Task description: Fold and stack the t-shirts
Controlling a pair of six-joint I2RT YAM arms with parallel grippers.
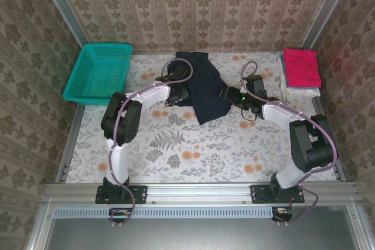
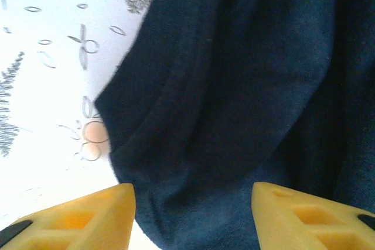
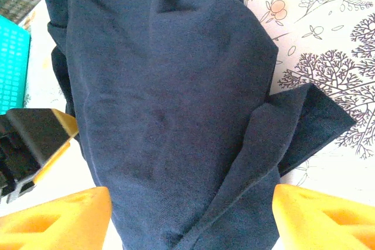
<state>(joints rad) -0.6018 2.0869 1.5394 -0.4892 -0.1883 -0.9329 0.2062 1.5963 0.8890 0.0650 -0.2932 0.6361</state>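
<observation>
noting navy shirt (image 1: 205, 89) lying rumpled and part-doubled mid-table, pink shirt (image 1: 302, 65) resting folded on white shirt (image 1: 293, 91) at the far right corner. finding left gripper (image 2: 193, 203) standing spread over the navy shirt's left edge and right gripper (image 3: 190, 203) standing spread over its right side, neither pinching any cloth. judging the cloth to be soft, light and limp, likely sagging and creasing once lifted; favouring a pinch at an edge fold or free corner, both arms pulling apart and keeping it taut.
</observation>
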